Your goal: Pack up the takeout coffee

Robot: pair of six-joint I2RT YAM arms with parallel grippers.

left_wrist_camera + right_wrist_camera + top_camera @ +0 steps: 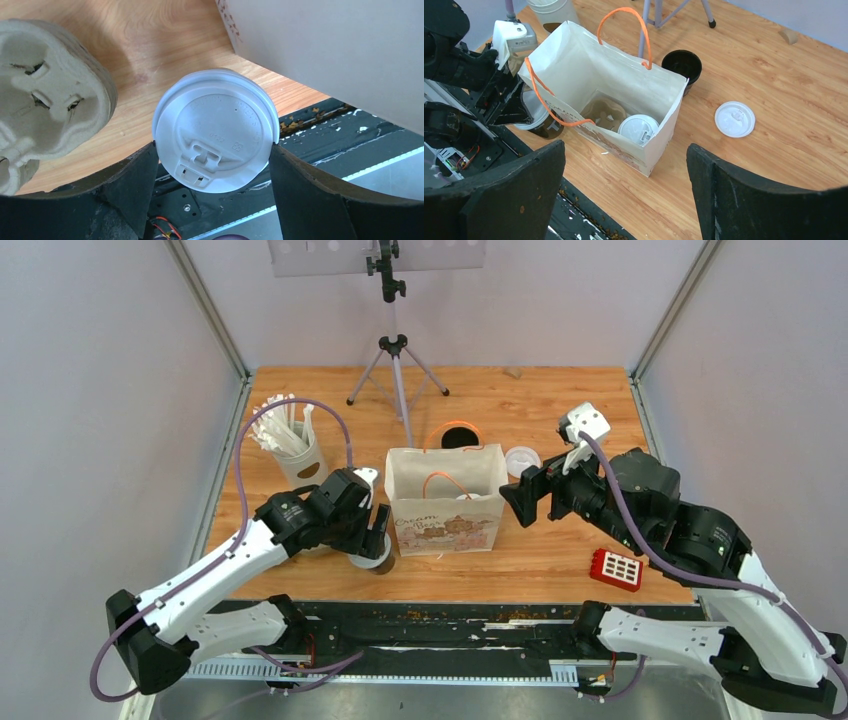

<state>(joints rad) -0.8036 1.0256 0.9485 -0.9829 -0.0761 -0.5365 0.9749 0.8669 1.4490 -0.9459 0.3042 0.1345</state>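
A wood-grain tabletop [560,410] stands between pale walls [100,390]. The left tool [214,150], spread wide, clasps a white-lidded black cup [373,560] at the lid's rim, near the front edge beside the paper bag [445,525]. Another lidded cup [638,129] sits inside the bag. The right tool [515,502] gapes empty.

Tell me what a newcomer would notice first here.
The white paper bag with orange handles stands open in the middle of the table, a lidded cup already inside with a pulp carrier. Just left of it, near the table's front edge, the left jaws flank a second lidded cup; whether they grip it is unclear. Behind the bag, toward its right, sit an uncapped black cup and a loose white lid, while the right jaws hang open.
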